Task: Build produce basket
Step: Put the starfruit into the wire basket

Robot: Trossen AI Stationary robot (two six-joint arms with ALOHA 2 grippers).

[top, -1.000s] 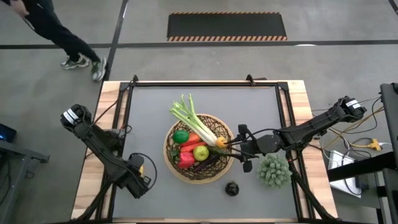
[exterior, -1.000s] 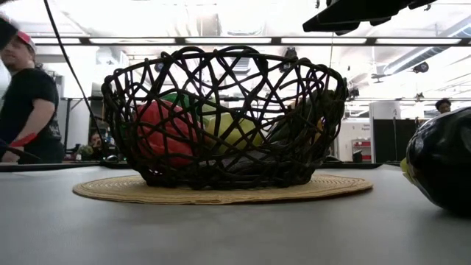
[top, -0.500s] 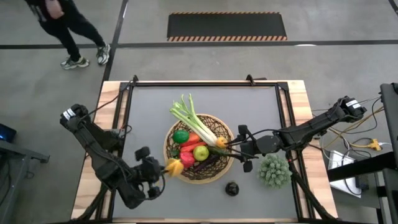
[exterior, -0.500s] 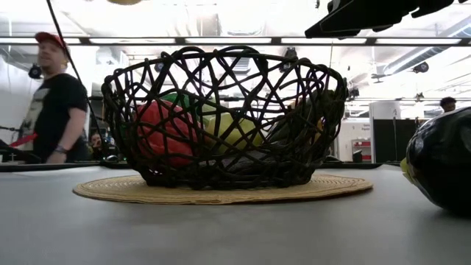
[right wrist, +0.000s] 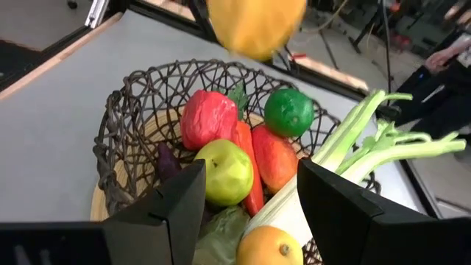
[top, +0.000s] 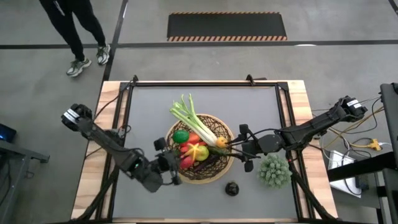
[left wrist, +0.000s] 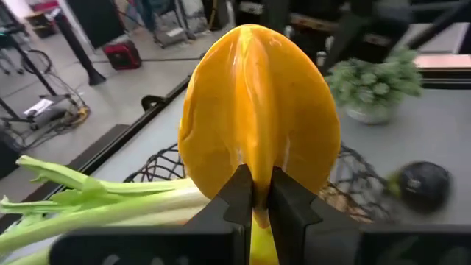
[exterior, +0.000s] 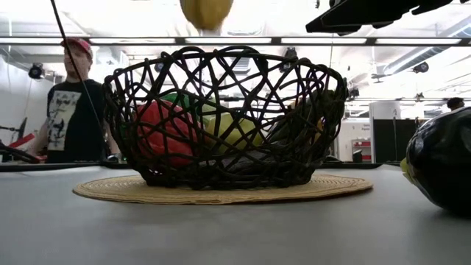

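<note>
Left end effector (top: 184,155) pinching yellow star fruit (left wrist: 259,118) over basket (top: 174,168) rim; right end effector (top: 235,145) spread at opposite rim.

Mostly wicker and shiny plastic here
Rough woven wicker basket (top: 219,163), glossy smooth yellow star fruit, matte grey tabletop (top: 149,106) with wood edges.

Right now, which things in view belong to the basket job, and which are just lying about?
Job:
basket
yellow star fruit, in the left gripper over the basket
leek, lime, red peppers, orange inside
eggplant on the table

Lying about:
green potted plant
person behind the table
</note>
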